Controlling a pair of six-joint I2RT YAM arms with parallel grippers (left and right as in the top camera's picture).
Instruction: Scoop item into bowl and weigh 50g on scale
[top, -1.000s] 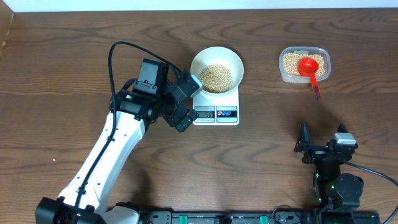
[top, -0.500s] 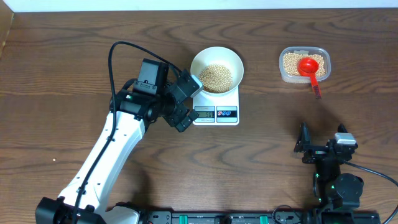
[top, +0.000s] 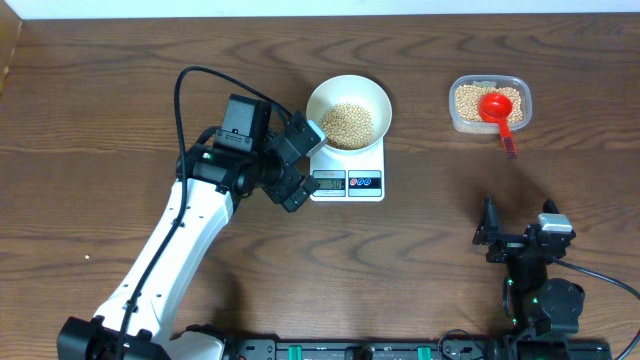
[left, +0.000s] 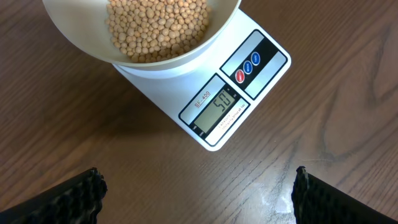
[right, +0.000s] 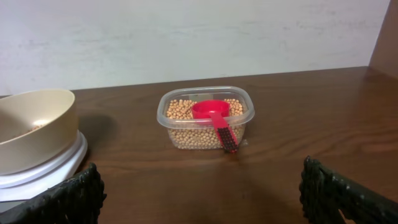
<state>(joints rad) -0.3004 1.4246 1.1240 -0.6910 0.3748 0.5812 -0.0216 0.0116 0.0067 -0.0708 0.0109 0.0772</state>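
Hovering beside small white rectangular digital scale (top: 347, 181): left pincer (top: 302, 165), spread wide, empty; both fingers clear of round white bowl (top: 348, 97). Right pincer (top: 518, 228) released, empty, bare brown wooden bench (top: 400, 270) around.

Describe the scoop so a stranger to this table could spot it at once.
On the brown wooden table, find the clear plastic tub of beans at the far right. The scoop lies in it, its handle over the near rim. Its neighbours are pale; it is bright red.
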